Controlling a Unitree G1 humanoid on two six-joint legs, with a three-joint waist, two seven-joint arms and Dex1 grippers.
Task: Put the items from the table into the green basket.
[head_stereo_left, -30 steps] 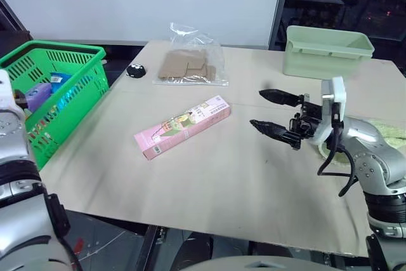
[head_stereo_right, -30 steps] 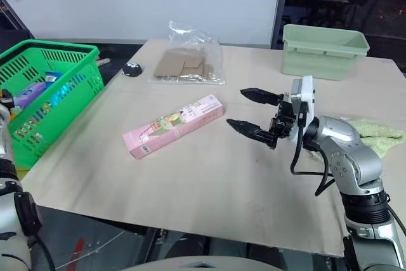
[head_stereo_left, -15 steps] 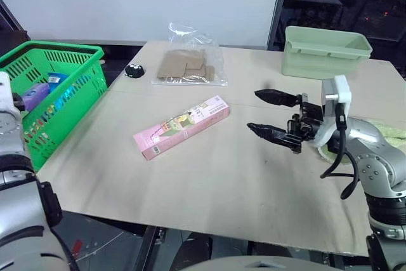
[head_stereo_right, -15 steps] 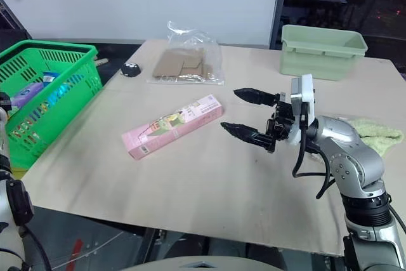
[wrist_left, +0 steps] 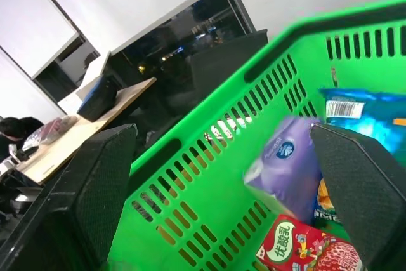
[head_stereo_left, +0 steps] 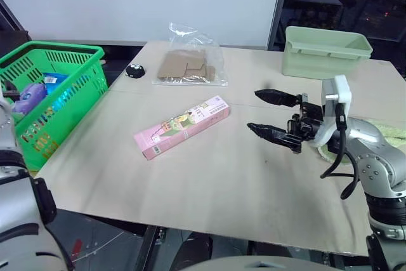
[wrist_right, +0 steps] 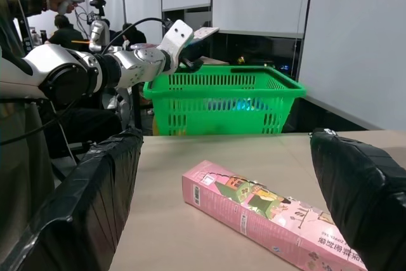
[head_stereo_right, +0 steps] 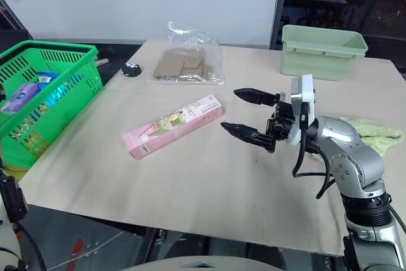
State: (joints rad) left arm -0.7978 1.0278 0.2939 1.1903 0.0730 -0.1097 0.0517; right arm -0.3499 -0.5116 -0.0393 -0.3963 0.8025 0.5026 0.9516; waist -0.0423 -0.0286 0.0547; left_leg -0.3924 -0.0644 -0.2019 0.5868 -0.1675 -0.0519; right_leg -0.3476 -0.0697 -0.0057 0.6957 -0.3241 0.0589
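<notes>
The green basket stands off the table's left edge. My left gripper hangs open over it, fingers wide apart. Between and beyond them a purple packet lies loose in the basket, beside a blue packet and a red strawberry-print packet. A long pink carton lies slantwise on the middle of the table. To its right my right gripper hovers open well above the tabletop, pointing at the carton with a gap between them and nothing held.
A clear bag of brown cardboard pieces and a small black round thing lie at the table's back. A pale green tub stands at the back right, with a green cloth under my right forearm. People stand beyond the basket.
My left gripper has opened and let go of the purple packet, which now lies in the basket. The left hand has risen a little. The right arm has kept still.
</notes>
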